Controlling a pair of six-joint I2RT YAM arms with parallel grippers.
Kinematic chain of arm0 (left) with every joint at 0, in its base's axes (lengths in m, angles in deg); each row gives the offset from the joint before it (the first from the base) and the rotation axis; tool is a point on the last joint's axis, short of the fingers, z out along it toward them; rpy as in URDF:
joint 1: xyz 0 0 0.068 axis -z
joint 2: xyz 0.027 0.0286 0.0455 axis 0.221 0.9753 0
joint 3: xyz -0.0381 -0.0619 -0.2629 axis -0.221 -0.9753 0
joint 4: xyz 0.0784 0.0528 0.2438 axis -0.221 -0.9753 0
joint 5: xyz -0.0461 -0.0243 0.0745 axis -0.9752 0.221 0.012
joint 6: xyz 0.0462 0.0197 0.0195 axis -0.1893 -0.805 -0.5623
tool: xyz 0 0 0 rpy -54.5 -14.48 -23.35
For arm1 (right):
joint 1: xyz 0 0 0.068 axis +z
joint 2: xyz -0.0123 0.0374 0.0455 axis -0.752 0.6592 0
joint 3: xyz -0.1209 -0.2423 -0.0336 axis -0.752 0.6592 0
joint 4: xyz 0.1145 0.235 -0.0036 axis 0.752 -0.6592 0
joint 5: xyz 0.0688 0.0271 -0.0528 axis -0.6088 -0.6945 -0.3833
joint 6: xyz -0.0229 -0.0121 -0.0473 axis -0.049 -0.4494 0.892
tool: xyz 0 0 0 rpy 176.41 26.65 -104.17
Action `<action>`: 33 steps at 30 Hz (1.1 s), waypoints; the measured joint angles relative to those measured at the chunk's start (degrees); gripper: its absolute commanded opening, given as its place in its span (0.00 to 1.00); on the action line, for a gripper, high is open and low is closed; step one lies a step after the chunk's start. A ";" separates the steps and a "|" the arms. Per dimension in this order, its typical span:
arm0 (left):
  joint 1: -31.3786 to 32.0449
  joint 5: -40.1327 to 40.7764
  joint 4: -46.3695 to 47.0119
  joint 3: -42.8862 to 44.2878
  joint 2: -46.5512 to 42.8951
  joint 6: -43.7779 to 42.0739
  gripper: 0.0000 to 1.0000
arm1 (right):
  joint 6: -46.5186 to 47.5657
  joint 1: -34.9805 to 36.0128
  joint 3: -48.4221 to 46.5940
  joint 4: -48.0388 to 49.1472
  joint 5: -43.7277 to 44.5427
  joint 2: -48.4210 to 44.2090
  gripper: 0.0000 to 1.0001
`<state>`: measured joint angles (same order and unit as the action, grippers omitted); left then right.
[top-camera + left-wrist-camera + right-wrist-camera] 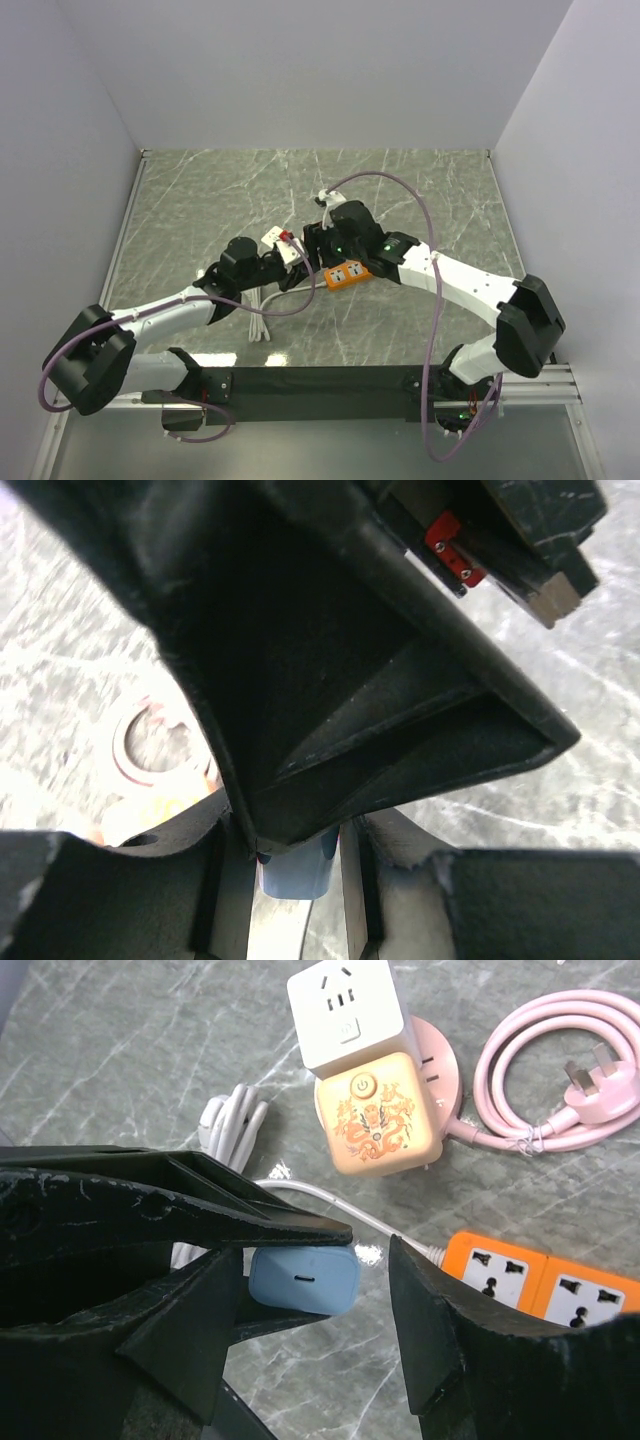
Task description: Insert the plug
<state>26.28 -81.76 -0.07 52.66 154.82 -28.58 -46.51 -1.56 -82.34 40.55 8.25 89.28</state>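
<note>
The plug [303, 1280] is a small blue charger block with a slot in its near face. It is pinched top and bottom between the black fingers [250, 1222] of my left gripper [295, 880], which is shut on it; only its blue end [295, 872] shows there. My right gripper [315, 1253] straddles the plug from the sides. Its left finger is close beside the plug and its right finger [440, 1330] stands clear, with marble showing in the gap, so it is open. The orange power strip [540, 1285] lies just right of the plug. Both grippers [305, 252] meet above the strip [345, 273].
A white socket cube [345, 1015] stands behind a peach cube [378, 1115] on a pink round base. A coiled pink cord [560, 1070] with its own plug lies at the far right. A white cable bundle [225, 1120] runs to the strip. Grey walls enclose the marble table [200, 200].
</note>
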 measured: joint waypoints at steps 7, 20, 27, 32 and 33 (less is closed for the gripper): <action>0.13 3.65 0.28 -3.69 -2.23 -0.26 0.01 | 0.13 0.59 -1.33 -0.13 -1.84 3.69 0.68; 0.20 5.09 6.97 -7.56 -4.28 0.37 0.01 | 0.90 -1.57 -0.63 4.20 -11.93 5.29 0.47; 0.26 4.90 13.09 -9.22 -0.11 1.70 0.01 | 1.29 -1.62 0.11 3.82 -10.54 6.16 0.26; 0.28 5.16 15.34 -9.22 1.29 2.40 0.10 | 1.27 -2.23 0.15 3.76 -9.25 6.01 0.13; 0.28 5.25 15.74 -9.22 1.64 2.49 0.14 | 1.27 -2.38 0.15 3.74 -9.20 6.01 0.00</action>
<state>26.56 -76.52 15.66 43.43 156.46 -26.09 -45.24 -3.94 -82.19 44.28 -0.95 95.29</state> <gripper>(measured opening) 0.368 0.524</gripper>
